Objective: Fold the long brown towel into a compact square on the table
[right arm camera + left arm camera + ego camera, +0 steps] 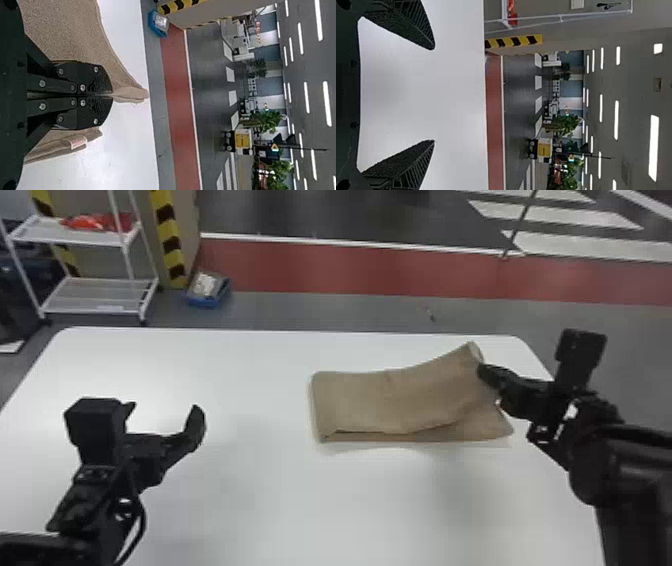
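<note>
The brown towel (360,400) is over on the right half of the counter (260,495), nearer the far edge than the near one, its long side running roughly along that far edge. It's doubled over: the left end lies low and flat, while the right end of the upper layer is drawn up off the counter toward the far right corner. Under that raised end, the bottom layer reaches out toward the right edge, and a strip of it peeks out along the side facing the robot. A small pale tag (76,141) sits on the towel's edge.

The right end effector (481,371) has its two fingers closed together, pinching the lifted end of the towel, and a bit of cloth pokes out past the tips. Over the left part of the counter, well apart from the towel, the left end effector (165,408) holds its fingers spread wide.

Past the far edge I can see a white rack (50,236) with something red (92,223) on it, and a blue bin (205,302) on the floor beside a striped pillar (172,242).
</note>
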